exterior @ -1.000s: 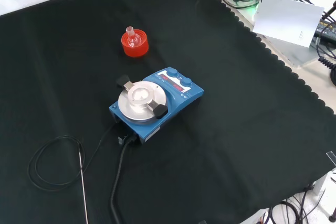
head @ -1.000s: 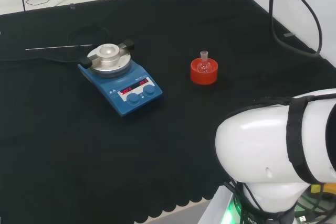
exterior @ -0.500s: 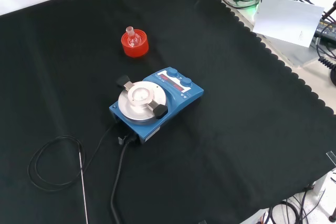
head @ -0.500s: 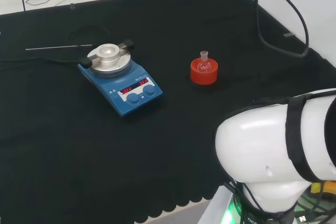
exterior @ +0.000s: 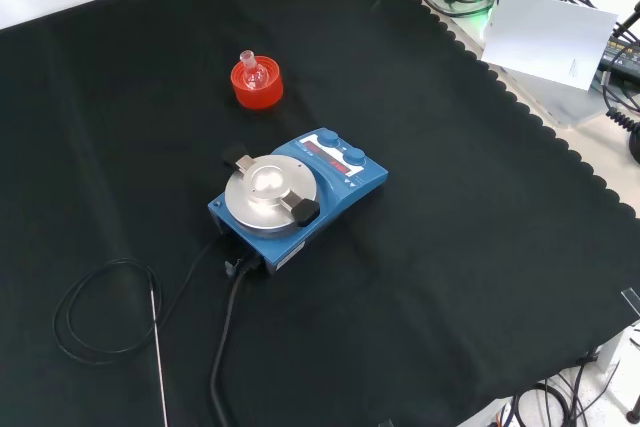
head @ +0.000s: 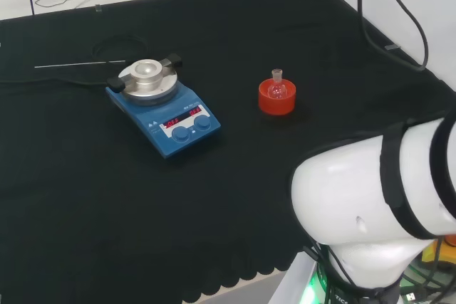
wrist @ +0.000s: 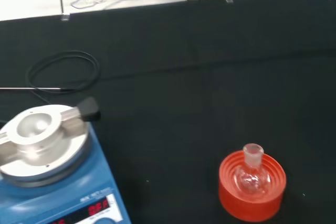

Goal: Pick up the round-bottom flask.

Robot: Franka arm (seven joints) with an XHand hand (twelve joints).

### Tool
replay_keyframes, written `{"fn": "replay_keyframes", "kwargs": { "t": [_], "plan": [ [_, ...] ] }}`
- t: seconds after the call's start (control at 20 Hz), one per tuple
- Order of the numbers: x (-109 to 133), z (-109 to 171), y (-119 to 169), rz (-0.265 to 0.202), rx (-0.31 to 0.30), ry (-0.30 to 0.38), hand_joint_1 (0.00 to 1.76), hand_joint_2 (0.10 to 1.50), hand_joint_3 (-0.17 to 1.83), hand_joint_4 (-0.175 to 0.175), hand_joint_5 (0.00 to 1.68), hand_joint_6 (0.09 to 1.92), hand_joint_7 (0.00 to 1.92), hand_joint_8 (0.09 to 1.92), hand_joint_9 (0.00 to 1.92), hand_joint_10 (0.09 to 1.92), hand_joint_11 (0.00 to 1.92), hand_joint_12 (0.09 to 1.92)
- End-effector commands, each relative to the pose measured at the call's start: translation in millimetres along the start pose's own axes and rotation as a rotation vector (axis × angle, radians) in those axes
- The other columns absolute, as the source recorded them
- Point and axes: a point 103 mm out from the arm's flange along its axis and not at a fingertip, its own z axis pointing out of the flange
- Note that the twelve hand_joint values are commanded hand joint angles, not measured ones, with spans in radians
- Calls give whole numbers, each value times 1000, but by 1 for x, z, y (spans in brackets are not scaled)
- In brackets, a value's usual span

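Flask (head: 277, 89), small and clear, sits upright, neck up, in a red ribbed stand (head: 276, 99) on the black cloth (head: 85, 190). From the head view, going near to far: the arm's white link (head: 370, 204) fills the lower right; beyond it lies the stand with the flask; to its left, well apart, sits a blue hotplate (head: 162, 108) with a round metal top (head: 147, 79); farther still lie a thin metal rod (head: 80, 65) and a coiled black cable (head: 117, 48). Whether the hand's fingers are spread or closed cannot be told.
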Motion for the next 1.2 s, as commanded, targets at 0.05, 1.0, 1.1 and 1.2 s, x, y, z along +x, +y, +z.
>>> {"fn": "replay_keyframes", "kwargs": {
  "t": [0.05,1.0,1.1,1.2],
  "plan": [
    [-34,64,53,92,59,62,377,1090,353,2,370,193,32,549,147,666,0,1389],
    [-95,197,149,182,130,210,673,844,447,-9,419,87,142,620,302,688,116,1394],
    [-93,210,152,185,144,213,691,819,465,-10,428,87,143,626,309,692,125,1391],
    [-92,222,155,186,160,212,710,801,471,-10,433,87,146,630,316,696,130,1390]
  ]
}}
